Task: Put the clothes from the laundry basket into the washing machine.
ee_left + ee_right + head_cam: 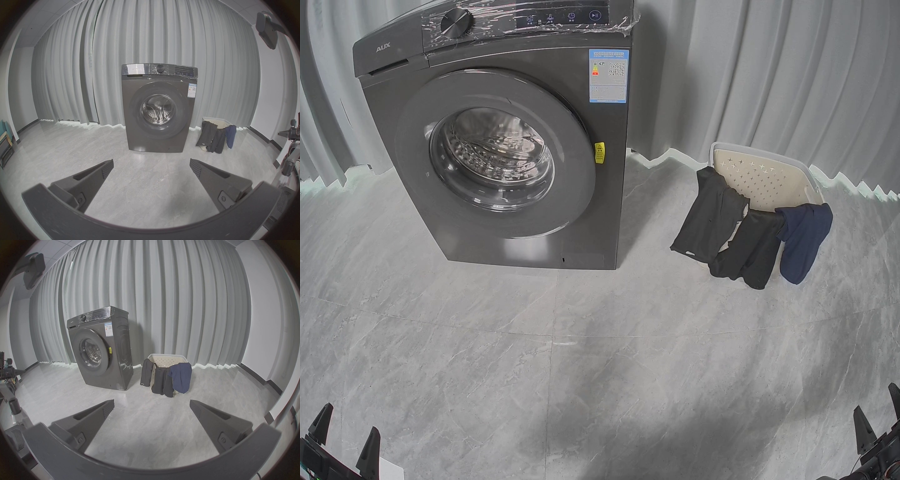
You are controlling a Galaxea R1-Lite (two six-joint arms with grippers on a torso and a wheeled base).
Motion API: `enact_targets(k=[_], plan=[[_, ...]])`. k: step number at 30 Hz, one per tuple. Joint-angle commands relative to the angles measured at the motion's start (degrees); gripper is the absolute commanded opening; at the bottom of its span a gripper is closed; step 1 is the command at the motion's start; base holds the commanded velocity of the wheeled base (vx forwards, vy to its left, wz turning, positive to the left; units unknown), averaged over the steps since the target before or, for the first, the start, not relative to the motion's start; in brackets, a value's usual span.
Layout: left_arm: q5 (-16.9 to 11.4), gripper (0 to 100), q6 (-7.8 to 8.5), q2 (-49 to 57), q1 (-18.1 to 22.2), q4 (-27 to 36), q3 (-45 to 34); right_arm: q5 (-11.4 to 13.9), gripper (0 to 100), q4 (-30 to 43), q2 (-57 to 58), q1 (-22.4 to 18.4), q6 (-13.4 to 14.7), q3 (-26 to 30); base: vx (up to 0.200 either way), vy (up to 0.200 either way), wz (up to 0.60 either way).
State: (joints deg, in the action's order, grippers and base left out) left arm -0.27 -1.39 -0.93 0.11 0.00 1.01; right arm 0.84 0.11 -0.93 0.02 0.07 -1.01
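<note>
A dark grey front-loading washing machine (pixel 500 137) stands on the floor with its round door (pixel 490 156) closed. To its right sits a cream laundry basket (pixel 765 175); two black garments (pixel 712 215) and a navy one (pixel 805 237) hang over its front rim. My left gripper (pixel 344 434) is low at the near left, open and empty, far from both. My right gripper (pixel 878 415) is low at the near right, also open and empty. In the wrist views the washing machine (pixel 159 107), the laundry basket (pixel 168 360) and both open grippers, left (pixel 151 165) and right (pixel 151 405), show.
Grey curtains (pixel 775 75) hang behind the washer and basket. Wide grey tiled floor (pixel 600 362) lies between me and them. My other arm shows at the side of each wrist view.
</note>
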Motion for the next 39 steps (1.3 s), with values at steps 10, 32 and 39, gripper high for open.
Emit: enact_targets(k=[10, 32, 39], plan=[[0.0, 100, 0.16, 0.84, -0.02, 0.0, -0.92, 0.04, 100, -0.02, 0.05, -0.02, 0.01, 0.92, 0.04, 0.0, 0.0], [0.0, 100, 0.07, 0.84, -0.02, 0.0, -0.92, 0.04, 100, 0.07, 0.05, -0.02, 0.01, 0.92, 0.0, -0.164, 0.0], [0.0, 100, -0.02, 0.84, -0.02, 0.0, -0.92, 0.04, 100, 0.07, 0.05, -0.02, -0.07, 0.92, 0.0, -0.2, 0.0]])
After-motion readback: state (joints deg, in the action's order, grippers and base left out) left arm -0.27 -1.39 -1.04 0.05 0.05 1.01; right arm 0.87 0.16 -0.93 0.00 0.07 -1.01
